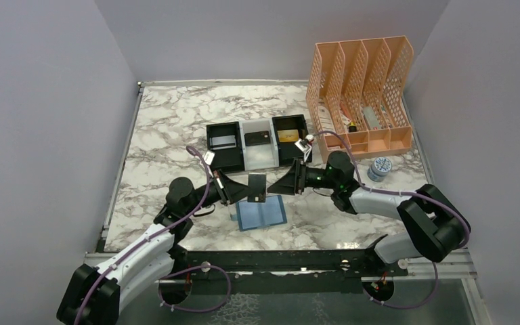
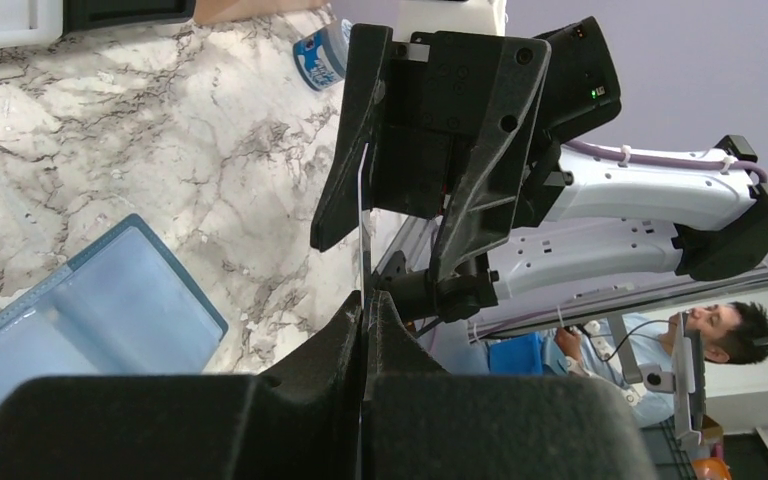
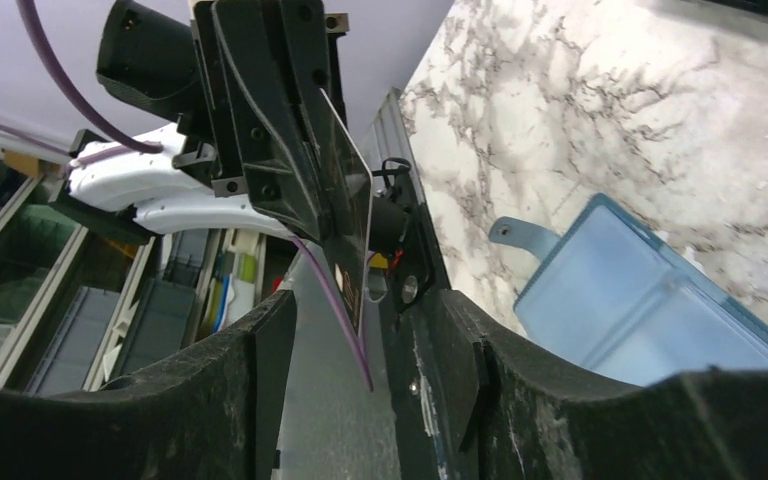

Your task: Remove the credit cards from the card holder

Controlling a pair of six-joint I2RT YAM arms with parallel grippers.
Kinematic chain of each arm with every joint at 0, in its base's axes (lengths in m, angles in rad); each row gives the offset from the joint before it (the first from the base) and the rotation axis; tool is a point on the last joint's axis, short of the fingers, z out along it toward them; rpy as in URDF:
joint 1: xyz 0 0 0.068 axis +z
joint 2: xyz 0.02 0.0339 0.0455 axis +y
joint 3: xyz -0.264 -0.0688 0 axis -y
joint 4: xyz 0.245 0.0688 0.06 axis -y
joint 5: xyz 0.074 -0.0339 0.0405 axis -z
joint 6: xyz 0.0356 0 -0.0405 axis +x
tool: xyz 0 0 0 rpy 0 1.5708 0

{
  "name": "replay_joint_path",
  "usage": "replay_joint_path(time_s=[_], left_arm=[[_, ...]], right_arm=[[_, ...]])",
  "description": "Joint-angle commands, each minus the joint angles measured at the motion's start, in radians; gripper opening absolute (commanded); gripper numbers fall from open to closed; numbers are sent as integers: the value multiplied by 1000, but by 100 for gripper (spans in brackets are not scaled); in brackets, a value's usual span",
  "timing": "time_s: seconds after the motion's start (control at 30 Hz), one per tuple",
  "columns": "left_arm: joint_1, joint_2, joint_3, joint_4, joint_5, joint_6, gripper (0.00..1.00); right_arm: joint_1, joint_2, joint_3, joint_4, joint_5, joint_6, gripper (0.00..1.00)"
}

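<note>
Jaws of the left gripper (image 1: pixel 242 193) are pressing together on the left edge of a dark card (image 1: pixel 257 187), holding it in the air. Those of the right gripper (image 1: pixel 275 184) are standing apart at the card's right edge, its fingers (image 3: pixel 210 400) flanking that edge; whether they are touching it I cannot tell. Beyond both grippers a black-and-white tray (image 1: pixel 257 159) is sitting on the marble table (image 1: pixel 169 128). It is carrying a silver-grey card (image 1: pixel 222 142) in its left compartment, a black card (image 1: pixel 257 138) in the middle and a gold card (image 1: pixel 288 135) on the right. An orange file rack (image 1: pixel 352 68) is standing at the far right, with a small blue-and-white jar (image 1: pixel 380 168) sitting just near of it. The card holder (image 1: pixel 261 213) is lying open on the table just near of the held card, pale blue inside facing up, its two panels side by side, so its long axis is running left to right, slightly skewed. The held card is lying roughly flat, long axis near to far, faces turning up and down.
</note>
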Motion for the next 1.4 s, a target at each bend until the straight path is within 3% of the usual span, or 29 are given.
replay_joint_path(time_s=[0.0,0.87,1.13,1.2,1.37], left_arm=[[1,1,-9,83,41,-14,0],[1,10,-27,123,44,-40,1],[3,-11,-46,44,11,-6,94],[3,-33,-13,-67,-13,51,99],[3,-104,168,-554,-205,302,99]], right_arm=[[25,35,55,55,-38,17,52],[57,124,92,226,-52,163,1],[55,-16,82,-125,161,-29,1],[54,-67,95,-241,236,-98,1],[54,-192,150,-525,479,-278,1]])
